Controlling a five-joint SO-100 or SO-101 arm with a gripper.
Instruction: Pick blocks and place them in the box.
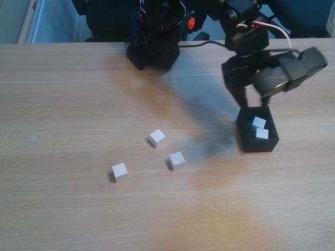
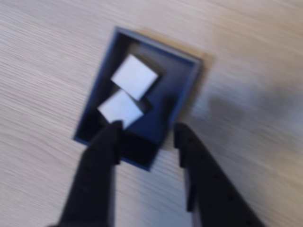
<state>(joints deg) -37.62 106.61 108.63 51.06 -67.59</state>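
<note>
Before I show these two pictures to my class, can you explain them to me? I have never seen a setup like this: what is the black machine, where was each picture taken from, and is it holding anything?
The black machine is a small robot arm with a two-finger gripper. One picture comes from a fixed camera looking down at a wooden table. The other comes from a camera riding on the arm's wrist, so the two dark fingers reach in from below. On the table lie three small white blocks: one, another and a third. Two more blocks sit inside a black box. The gripper is mostly closed above the box, holding nothing.
</note>
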